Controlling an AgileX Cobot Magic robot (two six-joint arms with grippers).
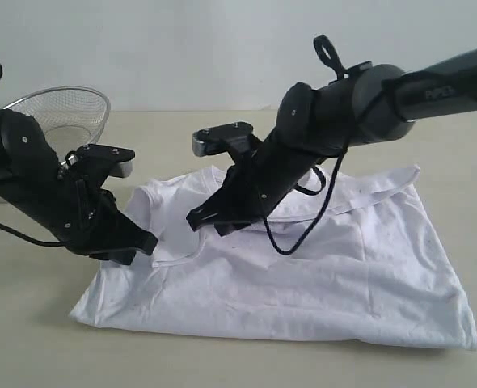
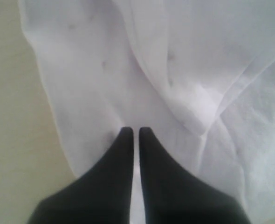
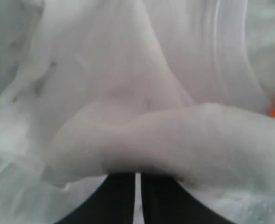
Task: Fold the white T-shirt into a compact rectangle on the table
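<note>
Soft white cotton T-shirt (image 1: 303, 283) is shown partly folded, rectangle unfinished; left tool (image 1: 144, 243) and right tool (image 1: 196, 220) are closed over it, hold undeterminable.

We see two arms built alike. The left matte black jointed arm (image 1: 28, 182) has angular shells dotted with small silver screw heads (image 1: 24, 139), and a thin black cable (image 1: 12, 232) runs beneath it. The right black arm of rounded shells (image 1: 303, 121) joins a dark grey tubular forearm (image 1: 457, 73) that bears pale lettering reading PIPER (image 1: 438, 91). It has a looping black cable (image 1: 315, 214) and a black strap loop (image 1: 327, 50). Each wrist has a black bracket with a silver-grey end cap (image 1: 200, 144). The left black gripper (image 2: 136, 132) has smooth, glossy fingers (image 2: 119, 163) tapering to blunt points. We see only the dark finger bases of the right black gripper (image 3: 137, 179).
</note>
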